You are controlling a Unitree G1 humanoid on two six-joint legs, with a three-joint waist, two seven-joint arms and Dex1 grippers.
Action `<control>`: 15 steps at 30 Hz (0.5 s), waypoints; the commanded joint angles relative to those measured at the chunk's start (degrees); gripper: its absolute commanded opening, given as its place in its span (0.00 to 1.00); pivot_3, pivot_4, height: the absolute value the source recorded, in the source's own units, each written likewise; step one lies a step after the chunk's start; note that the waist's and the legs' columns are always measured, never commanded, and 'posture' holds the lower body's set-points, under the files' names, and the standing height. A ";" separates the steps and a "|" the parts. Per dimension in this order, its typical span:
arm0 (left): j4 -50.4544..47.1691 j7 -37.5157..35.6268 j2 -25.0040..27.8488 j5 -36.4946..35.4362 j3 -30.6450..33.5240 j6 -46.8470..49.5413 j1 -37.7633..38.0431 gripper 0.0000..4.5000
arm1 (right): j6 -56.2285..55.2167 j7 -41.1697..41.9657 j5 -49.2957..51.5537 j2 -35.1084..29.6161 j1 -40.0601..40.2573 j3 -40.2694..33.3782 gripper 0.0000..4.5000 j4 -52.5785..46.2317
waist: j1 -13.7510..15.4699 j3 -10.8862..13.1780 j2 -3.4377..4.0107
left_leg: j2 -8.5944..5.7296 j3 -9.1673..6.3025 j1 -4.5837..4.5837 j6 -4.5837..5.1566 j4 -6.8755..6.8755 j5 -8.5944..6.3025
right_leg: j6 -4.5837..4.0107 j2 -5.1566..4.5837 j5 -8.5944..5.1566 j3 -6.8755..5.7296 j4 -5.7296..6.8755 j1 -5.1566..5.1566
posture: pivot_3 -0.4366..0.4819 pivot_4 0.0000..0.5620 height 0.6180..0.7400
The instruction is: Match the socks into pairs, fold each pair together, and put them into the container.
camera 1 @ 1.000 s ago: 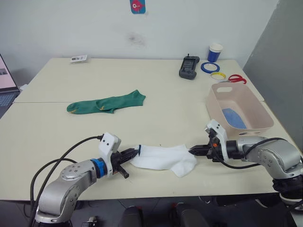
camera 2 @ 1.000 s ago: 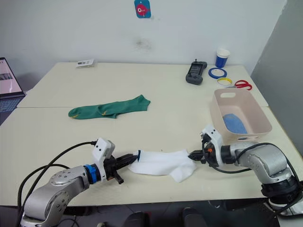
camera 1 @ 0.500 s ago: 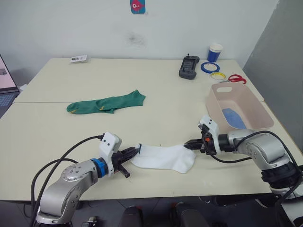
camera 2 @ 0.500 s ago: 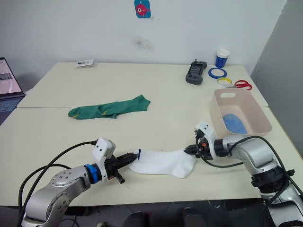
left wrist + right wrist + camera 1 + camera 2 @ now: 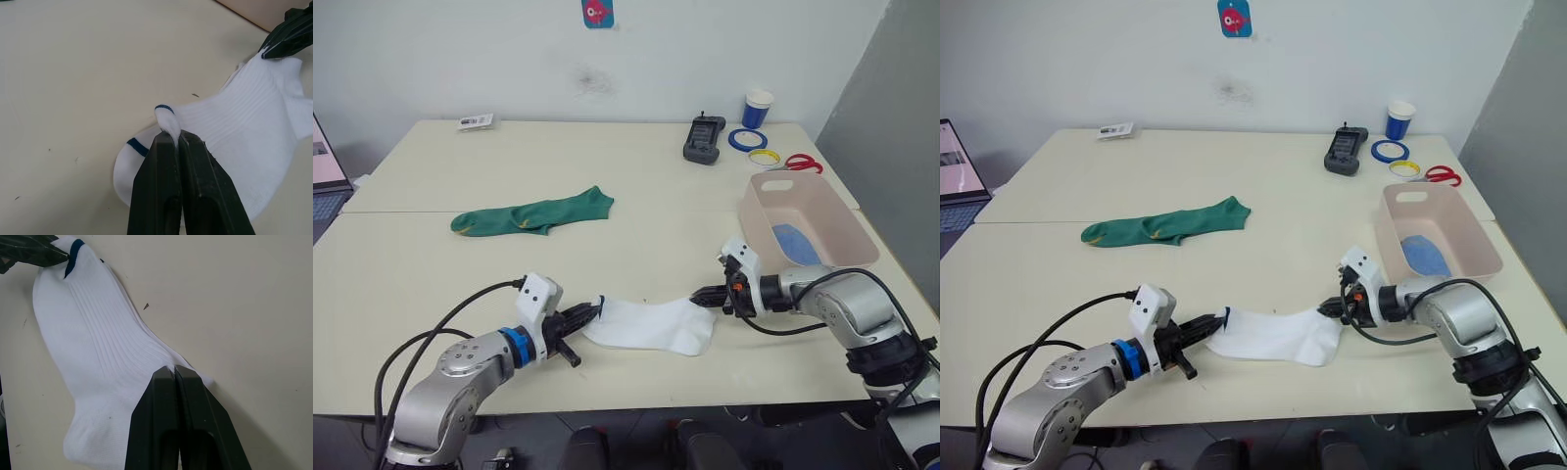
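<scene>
Your left gripper [image 5: 590, 314] is pinched tight on the cuff end of the white socks [image 5: 651, 325]. In the left wrist view a tuft of white fabric with a dark blue stripe sticks up between the closed fingers [image 5: 165, 161].

Your right gripper [image 5: 704, 295] is clamped on the opposite end, at the right edge of the fabric. In the right wrist view its fingers [image 5: 168, 391] meet with the sock edge caught between them.

The white socks lie flat on the table [image 5: 636, 196] near its front edge, stretched left to right between the two grippers. Can't tell from the layers whether that's one sock or two stacked.

The green socks [image 5: 533, 215] lie flat at left-centre, farther back, well apart from both grippers.

The bin [image 5: 826, 233] sits at the right edge of the table, just beyond the right gripper. Something blue [image 5: 796, 243] lies on its floor.

Far right corner of the table:
- black handheld device [image 5: 704, 139]
- blue-and-white cup [image 5: 757, 110]
- blue tape ring [image 5: 742, 139]
- yellow tape ring [image 5: 765, 157]
- red scissors [image 5: 803, 164]

A small card [image 5: 476, 121] lies at the far left, and a laptop edge [image 5: 960, 183] shows at the left border.
</scene>
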 commanded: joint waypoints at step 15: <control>0.28 -0.84 0.45 0.33 -0.85 -2.38 0.84 0.01 | -2.11 1.08 -2.08 0.67 -1.19 -0.44 0.00 0.42 | 0.02 0.00 0.00 | 0.00 0.00 0.00 0.00 0.00 0.00 | 0.00 -0.02 0.00 0.01 0.00 0.00 | 0.48 0.27 1.00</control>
